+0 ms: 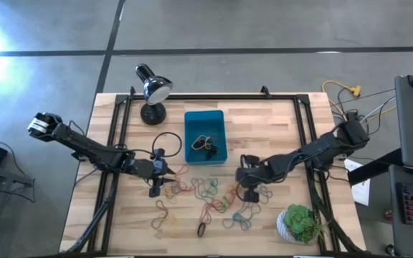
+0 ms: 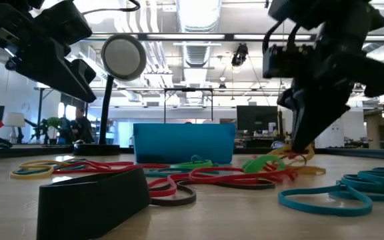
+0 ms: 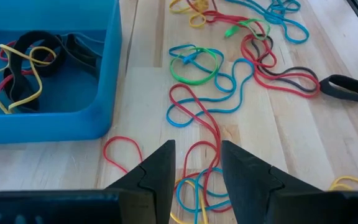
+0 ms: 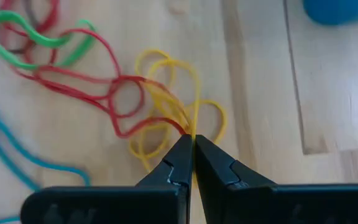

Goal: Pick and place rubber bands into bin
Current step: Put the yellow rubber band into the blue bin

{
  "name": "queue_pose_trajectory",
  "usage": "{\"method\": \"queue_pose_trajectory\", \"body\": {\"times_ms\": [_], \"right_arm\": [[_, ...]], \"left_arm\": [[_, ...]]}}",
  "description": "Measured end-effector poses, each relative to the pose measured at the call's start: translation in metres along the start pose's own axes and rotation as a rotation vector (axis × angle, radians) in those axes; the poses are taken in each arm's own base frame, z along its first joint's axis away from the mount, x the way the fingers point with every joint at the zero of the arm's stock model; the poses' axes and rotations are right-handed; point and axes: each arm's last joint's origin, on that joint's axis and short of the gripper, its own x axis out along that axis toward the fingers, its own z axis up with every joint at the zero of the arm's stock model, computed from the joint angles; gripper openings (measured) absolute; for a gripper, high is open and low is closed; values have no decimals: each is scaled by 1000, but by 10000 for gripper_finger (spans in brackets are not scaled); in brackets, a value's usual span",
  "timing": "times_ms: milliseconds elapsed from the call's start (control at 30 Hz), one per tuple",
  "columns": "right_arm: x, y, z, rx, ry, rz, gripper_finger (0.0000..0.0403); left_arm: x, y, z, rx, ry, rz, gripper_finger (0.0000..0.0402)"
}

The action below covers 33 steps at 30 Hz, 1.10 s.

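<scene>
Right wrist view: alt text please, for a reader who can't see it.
The right pincer is shut on a bundle of yellow rubber bands lying on the wooden table. Red and green bands tangle beside them; a corner of the blue bin shows beyond.

Parted left claw [image 3: 196, 180] over rubber bands [image 3: 194, 115]

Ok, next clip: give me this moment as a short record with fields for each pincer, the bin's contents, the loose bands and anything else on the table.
left pincer: open, low over loose rubber bands beside the bin, holding nothing
right pincer: shut on yellow rubber bands at the table
bin: holds a few bands, yellow, black and red
loose bands: many, red, green, blue, yellow, black, spread in front of the bin
other items: desk lamp behind the bin, potted plant at the right front corner
</scene>
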Motion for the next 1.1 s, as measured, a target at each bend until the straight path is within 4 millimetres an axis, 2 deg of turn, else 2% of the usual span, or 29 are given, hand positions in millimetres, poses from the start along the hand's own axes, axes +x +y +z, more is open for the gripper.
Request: {"method": "queue_pose_trajectory", "body": {"times_ms": [133,400,533,633,800,1100], "right_arm": [[6,-6,-2,42,49,-21,19],[5,-13,-2,66,66,-38,80],[5,-14,-2,52,70,-38,95],[6,-14,-3,36,82,-36,83],[6,-14,-3,11,90,-38,18],[4,-15,-4,9,98,-50,9]], "left_arm": [[1,0,-2,-3,5,1,112],[2,1,-6,-3,14,4,112],[2,2,-8,-1,19,7,112],[2,2,-8,-2,18,8,112],[2,2,-8,-2,19,9,112],[2,2,-8,-2,14,9,112]]}}
